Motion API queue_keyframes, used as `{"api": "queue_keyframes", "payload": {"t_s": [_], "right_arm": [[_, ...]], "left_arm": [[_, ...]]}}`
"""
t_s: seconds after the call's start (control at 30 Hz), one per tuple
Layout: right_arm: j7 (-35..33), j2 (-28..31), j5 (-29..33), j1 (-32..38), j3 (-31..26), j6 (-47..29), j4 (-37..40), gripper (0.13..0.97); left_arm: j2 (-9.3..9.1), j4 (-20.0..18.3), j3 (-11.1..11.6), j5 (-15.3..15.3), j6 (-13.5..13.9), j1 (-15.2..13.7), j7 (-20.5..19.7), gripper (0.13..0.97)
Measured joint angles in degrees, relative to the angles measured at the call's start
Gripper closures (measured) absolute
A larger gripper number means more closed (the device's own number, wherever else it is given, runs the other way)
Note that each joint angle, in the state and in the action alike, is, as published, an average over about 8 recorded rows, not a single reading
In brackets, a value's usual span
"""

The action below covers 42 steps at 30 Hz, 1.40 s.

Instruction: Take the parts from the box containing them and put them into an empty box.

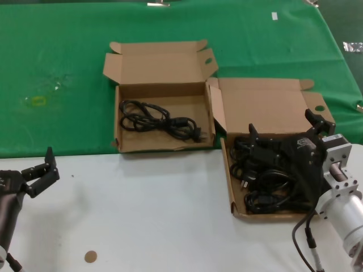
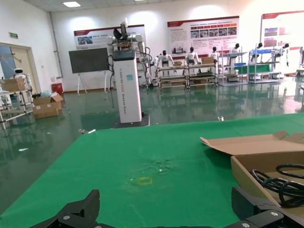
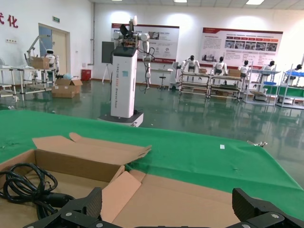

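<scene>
Black cords beneath right pincer

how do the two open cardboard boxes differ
The brown cardboard box on the left holds a single looped black power cord; the brown cardboard box on the right holds a heap of black cords.

The left one sits wholly on the green cloth; the right one reaches onto the white tabletop.

The right tool hangs open over the right box only.

Both have lids up.
</scene>
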<state>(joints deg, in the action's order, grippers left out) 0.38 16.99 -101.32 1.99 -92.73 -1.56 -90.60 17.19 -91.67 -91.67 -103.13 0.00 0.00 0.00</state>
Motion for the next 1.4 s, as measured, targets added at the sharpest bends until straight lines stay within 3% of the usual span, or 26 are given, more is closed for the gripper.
{"api": "queue_keyframes", "payload": {"t_s": [1.4], "right_arm": [[0.00,0.00,0.00,0.00,0.00,0.00,0.00,0.129]], "left_arm": [[0.00,0.00,0.00,0.00,0.00,0.00,0.00,0.132]]}}
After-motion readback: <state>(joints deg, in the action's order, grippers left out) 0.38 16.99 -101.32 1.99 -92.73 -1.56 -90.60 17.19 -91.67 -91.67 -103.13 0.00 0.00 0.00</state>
